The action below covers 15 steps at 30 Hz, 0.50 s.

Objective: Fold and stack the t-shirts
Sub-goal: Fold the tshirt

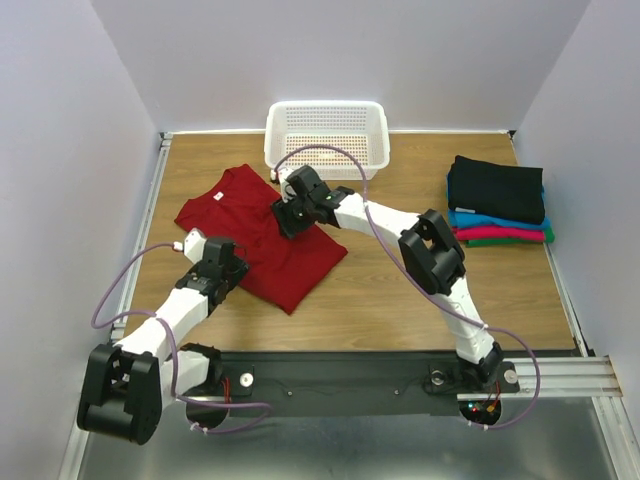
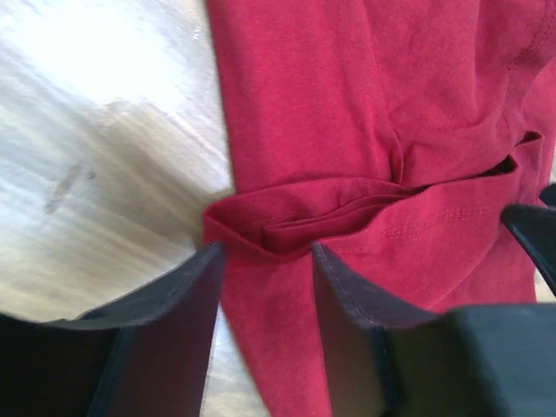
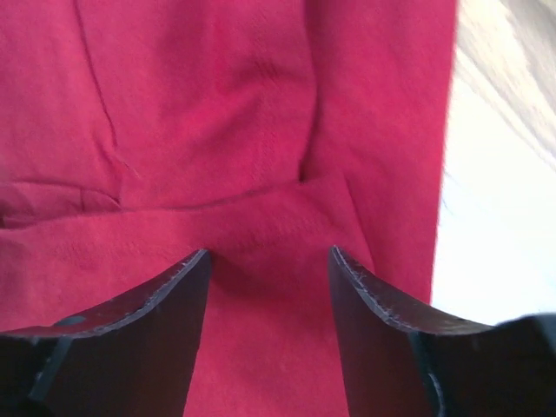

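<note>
A dark red t-shirt point(image 1: 262, 235) lies partly folded on the wooden table, left of centre, its white neck label point(image 1: 215, 197) showing. My left gripper point(image 1: 226, 268) is open over the shirt's near left edge; in the left wrist view point(image 2: 265, 252) its jaws straddle a folded hem point(image 2: 295, 221). My right gripper point(image 1: 285, 220) is open over the shirt's middle right part; in the right wrist view point(image 3: 269, 254) red cloth point(image 3: 261, 156) fills the gap between the jaws. A stack of folded t-shirts, black point(image 1: 497, 187) on top of bright blue point(image 1: 470, 219), magenta and green, sits at the right.
A white perforated plastic basket point(image 1: 327, 133) stands at the back centre, just behind the right arm's wrist. Metal rails run along the table's left, right and near edges. White walls enclose the table.
</note>
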Each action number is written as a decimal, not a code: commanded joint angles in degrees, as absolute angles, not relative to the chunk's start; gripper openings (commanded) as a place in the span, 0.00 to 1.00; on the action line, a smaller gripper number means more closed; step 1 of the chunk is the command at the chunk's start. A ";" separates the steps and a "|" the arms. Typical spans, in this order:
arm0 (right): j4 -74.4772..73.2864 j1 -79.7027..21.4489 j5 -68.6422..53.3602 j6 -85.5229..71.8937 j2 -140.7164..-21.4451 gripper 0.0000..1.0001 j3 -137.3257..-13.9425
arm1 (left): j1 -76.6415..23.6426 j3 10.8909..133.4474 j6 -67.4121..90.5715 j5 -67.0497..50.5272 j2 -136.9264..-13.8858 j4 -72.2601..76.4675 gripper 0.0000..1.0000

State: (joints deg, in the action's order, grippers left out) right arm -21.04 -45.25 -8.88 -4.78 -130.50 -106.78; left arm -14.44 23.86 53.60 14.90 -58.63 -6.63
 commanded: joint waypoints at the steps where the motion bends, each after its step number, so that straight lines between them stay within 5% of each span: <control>1: -18.81 -46.76 -10.55 -1.32 -132.36 0.61 -113.01 | -13.80 22.76 52.12 13.36 -60.81 -1.58 0.49; 7: -18.90 -46.85 -5.20 -2.55 -137.71 0.56 -118.12 | -13.27 23.03 51.42 13.62 -62.49 -1.67 0.35; 11: -18.90 -46.76 -5.01 -1.93 -139.30 0.56 -119.00 | -13.10 22.94 51.15 13.27 -61.88 -1.58 0.05; 13: -18.90 -46.76 -4.66 -1.93 -139.39 0.55 -118.65 | -13.10 22.94 51.06 13.10 -61.44 -1.84 0.00; 15: -18.90 -46.85 -4.75 -2.11 -139.57 0.41 -118.48 | -13.10 22.85 50.71 13.18 -60.65 -1.76 0.00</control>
